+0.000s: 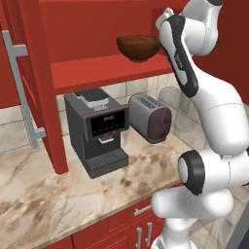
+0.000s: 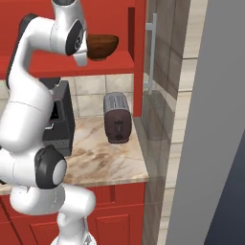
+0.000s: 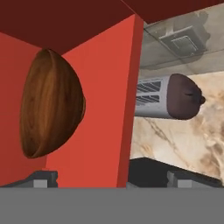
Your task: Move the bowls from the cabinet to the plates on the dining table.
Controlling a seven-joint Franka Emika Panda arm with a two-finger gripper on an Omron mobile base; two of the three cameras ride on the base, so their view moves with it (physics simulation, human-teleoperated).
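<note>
A dark glossy brown bowl [image 1: 138, 47] stands upright on the red shelf [image 1: 104, 68] of the cabinet [image 1: 46, 97], near the shelf's right end. The right base view has the bowl [image 2: 103, 45] just right of my arm's upper link. In the rolled hand view the bowl [image 3: 50, 105] appears on its side, ahead of the left fingertip. My gripper [image 3: 116, 180] is open, its fingertips [image 3: 41, 179] wide apart with nothing between them, and it is short of the bowl. The plates and the dining table are out of view.
A dark coffee machine [image 1: 97, 131] and a silver toaster [image 1: 151, 116] stand on the marble counter [image 1: 48, 194] under the shelf. The open cabinet door [image 1: 14, 73] with its silver bar handle stands at the left. A grey wall [image 2: 210, 143] rises at the right.
</note>
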